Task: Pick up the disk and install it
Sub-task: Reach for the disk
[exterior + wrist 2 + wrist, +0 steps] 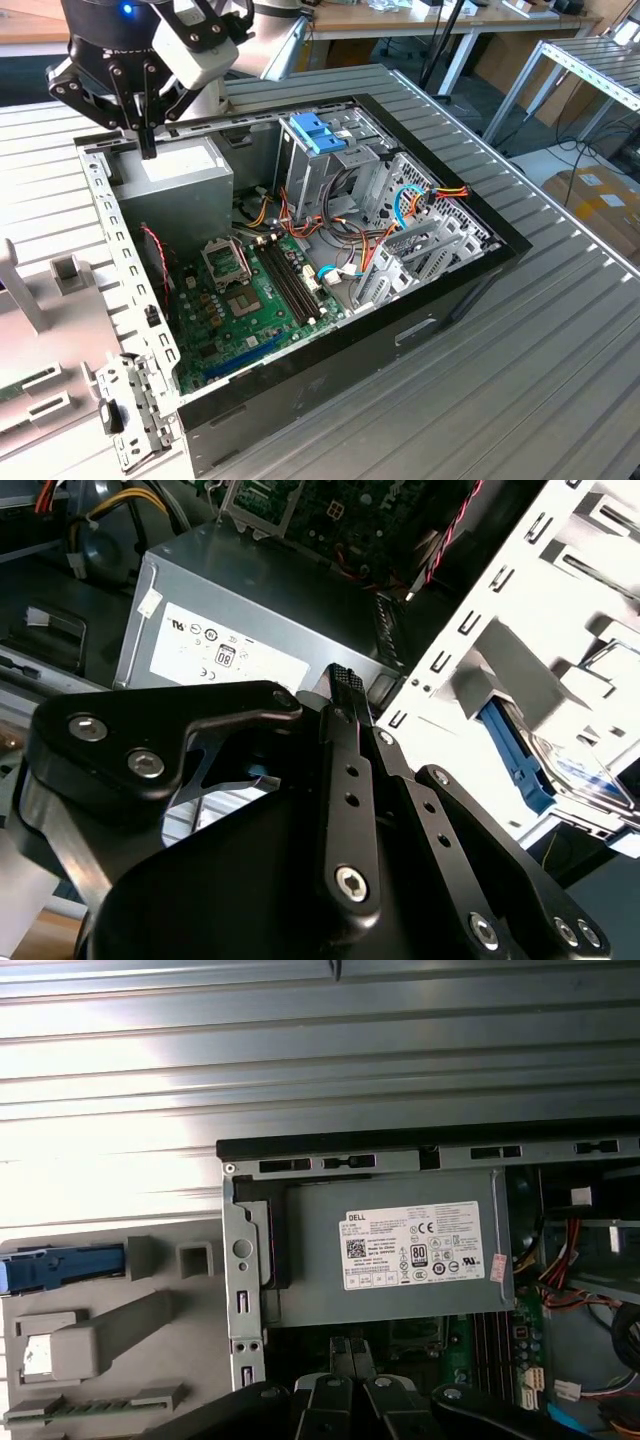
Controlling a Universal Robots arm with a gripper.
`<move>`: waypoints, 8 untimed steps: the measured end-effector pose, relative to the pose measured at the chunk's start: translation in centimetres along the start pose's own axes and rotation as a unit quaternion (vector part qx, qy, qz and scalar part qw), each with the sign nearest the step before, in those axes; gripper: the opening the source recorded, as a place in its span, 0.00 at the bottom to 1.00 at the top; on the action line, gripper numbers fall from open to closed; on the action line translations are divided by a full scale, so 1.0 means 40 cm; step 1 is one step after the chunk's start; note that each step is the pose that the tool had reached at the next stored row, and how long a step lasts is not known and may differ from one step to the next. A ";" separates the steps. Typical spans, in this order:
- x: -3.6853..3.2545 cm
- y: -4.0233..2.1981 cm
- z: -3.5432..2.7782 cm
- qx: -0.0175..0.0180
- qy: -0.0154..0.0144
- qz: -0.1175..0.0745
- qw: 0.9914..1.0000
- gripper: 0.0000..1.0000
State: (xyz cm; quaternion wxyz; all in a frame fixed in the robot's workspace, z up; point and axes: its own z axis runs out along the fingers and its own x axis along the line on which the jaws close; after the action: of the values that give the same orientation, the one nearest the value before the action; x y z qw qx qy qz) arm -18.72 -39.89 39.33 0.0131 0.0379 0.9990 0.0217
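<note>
- Exterior view: the gripper point(148, 148) hangs over the power supply point(185, 172), in the far corner of the open case point(500, 250) on the exterior view's left. Its fingers are pressed together with nothing between them. The drive cage point(335, 175) stands further to the exterior view's right, with a blue latch point(318, 132) on top
- Second wrist view: the fingertips meet, empty, above the power supply point(250, 610). The disk point(580, 770) lies in a white holder point(480, 630) outside the case, well apart from the gripper point(343, 680)
- First wrist view: what looks like the disk's point(60, 1265) blue side piece sits in the holder point(130, 1320) beside the case wall; the gripper point(350, 1352) is over the board, near the power supply point(400, 1250)
- Judged from this, the work has barely begun: the disk is not yet picked up, and both the pickup and the install are left
</note>
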 end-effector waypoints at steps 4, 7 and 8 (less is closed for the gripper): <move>0.007 -0.001 0.000 0.000 0.000 0.000 1.000 0.11; 0.013 -0.001 0.000 0.000 0.000 0.000 1.000 0.11; 0.015 -0.001 0.000 0.000 0.000 0.000 1.000 0.11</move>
State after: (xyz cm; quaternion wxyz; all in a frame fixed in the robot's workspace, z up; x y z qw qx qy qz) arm -19.32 -39.90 39.32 0.0131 0.0379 0.9990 0.0217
